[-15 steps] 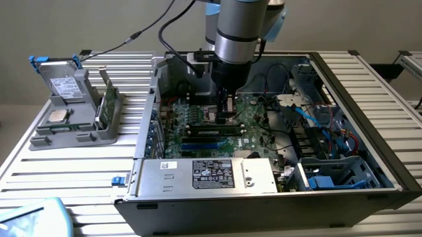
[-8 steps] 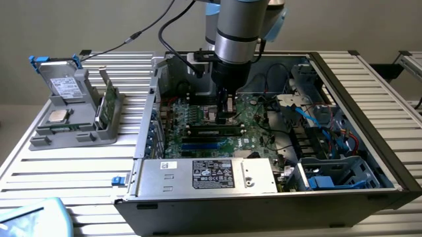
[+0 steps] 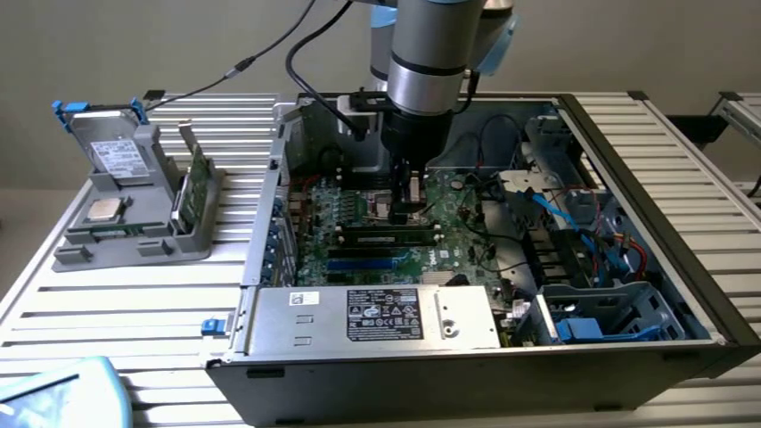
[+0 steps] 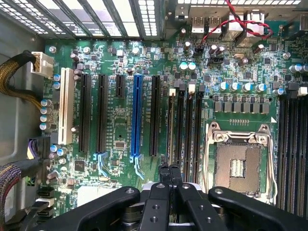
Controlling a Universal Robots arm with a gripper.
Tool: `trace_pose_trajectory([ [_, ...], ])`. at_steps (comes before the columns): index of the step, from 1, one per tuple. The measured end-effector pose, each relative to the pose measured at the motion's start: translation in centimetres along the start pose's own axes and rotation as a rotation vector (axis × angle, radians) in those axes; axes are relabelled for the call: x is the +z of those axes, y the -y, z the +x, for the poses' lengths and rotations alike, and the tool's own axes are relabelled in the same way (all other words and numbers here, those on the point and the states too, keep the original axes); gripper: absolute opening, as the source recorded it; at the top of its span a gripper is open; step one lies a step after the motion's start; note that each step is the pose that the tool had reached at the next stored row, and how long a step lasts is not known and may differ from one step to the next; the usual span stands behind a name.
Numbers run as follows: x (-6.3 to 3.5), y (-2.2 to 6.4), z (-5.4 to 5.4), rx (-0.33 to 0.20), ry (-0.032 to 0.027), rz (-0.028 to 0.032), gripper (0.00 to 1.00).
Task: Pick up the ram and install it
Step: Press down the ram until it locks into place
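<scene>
The slatted metal table (image 3: 143, 303) carries an open black computer case (image 3: 701, 294) across the middle and toward 3 o'clock in the exterior view. The robot arm (image 3: 434, 45) comes down into it from 12 o'clock.

At 6 o'clock along the case's edge sits a silver power supply (image 3: 298, 325). It bears a black label (image 3: 383, 314) with white print and marks too small to read, and a small white sticker beside it.

The green motherboard (image 4: 120, 130) fills the case floor, with a blue slot (image 4: 136, 115), a white slot (image 4: 66, 113), and an empty processor socket (image 4: 238, 166).

At 9 o'clock a grey holder (image 3: 131, 241) stands on the table. It holds a grey drive (image 3: 119, 156) whose white label is unreadable, a square silver chip (image 3: 105, 210), and an upright green board (image 3: 194, 187).

The gripper (image 3: 411, 209) (image 4: 171, 175) hangs at the centre. Its black fingers (image 4: 165, 178) are closed against each other with nothing seen between them.

The ram (image 3: 380, 237) (image 4: 172, 125) stands in a black motherboard slot next to the socket. The fingertips are over its end, though I cannot tell whether they touch it.
</scene>
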State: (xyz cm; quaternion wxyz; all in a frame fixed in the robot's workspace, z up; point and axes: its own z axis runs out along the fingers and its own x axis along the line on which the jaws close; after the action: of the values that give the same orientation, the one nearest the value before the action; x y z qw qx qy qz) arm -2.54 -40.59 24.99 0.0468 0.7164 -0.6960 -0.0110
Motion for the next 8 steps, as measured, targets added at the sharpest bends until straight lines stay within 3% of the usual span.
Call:
trace_pose_trajectory([
  [8, 0.01, 0.00, 0.00, 0.108, 0.0089, -0.0052, 0.11],
])
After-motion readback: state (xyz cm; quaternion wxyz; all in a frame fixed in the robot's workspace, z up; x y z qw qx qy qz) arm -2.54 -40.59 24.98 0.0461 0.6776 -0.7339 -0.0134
